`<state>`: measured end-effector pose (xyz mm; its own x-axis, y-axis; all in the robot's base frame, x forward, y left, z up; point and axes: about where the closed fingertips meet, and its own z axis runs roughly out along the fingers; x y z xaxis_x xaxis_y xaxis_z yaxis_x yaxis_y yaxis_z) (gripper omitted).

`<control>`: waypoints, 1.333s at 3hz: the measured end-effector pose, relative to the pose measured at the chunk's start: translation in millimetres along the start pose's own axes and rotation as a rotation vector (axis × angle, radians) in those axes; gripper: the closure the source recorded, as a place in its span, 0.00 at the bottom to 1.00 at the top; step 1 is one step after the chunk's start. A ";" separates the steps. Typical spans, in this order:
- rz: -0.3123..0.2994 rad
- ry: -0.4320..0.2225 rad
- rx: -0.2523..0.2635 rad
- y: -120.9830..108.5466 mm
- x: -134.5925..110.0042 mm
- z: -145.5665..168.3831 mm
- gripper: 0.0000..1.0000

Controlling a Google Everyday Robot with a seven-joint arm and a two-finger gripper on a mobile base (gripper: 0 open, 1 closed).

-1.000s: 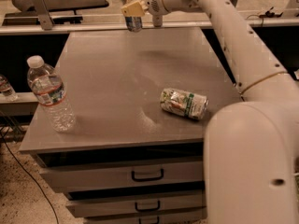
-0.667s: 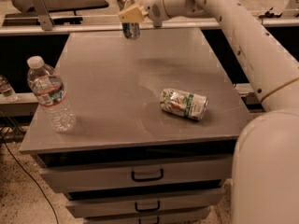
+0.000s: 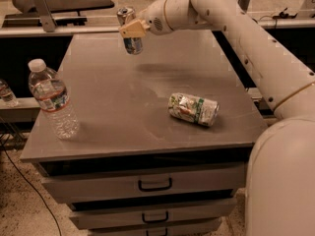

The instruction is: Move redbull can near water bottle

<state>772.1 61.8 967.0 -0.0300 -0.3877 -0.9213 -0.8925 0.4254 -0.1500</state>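
My gripper [image 3: 132, 27] is shut on the redbull can [image 3: 131, 39], a slim silver can with blue patches. It holds the can upright in the air above the far middle of the grey cabinet top [image 3: 123, 97]. The water bottle [image 3: 53, 101], clear and ribbed with a white cap and a label band, stands upright near the front left corner of the top. The can is well to the right of the bottle and farther back, apart from it.
A wider green-and-white can [image 3: 193, 109] lies on its side at the right of the top. Drawers with dark handles [image 3: 154, 185] are below the front edge. Another bottle [image 3: 6, 93] stands on a shelf at the far left.
My gripper has carried the redbull can from the far edge of the top leftward and toward the front, over the tabletop. The water bottle and the green-and-white can have not moved.
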 end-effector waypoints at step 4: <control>0.022 -0.023 -0.494 156.9 -12.4 9.1 1.00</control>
<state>636.6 140.8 951.7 -0.0458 -0.3624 -0.9309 -0.9986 -0.0073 0.0519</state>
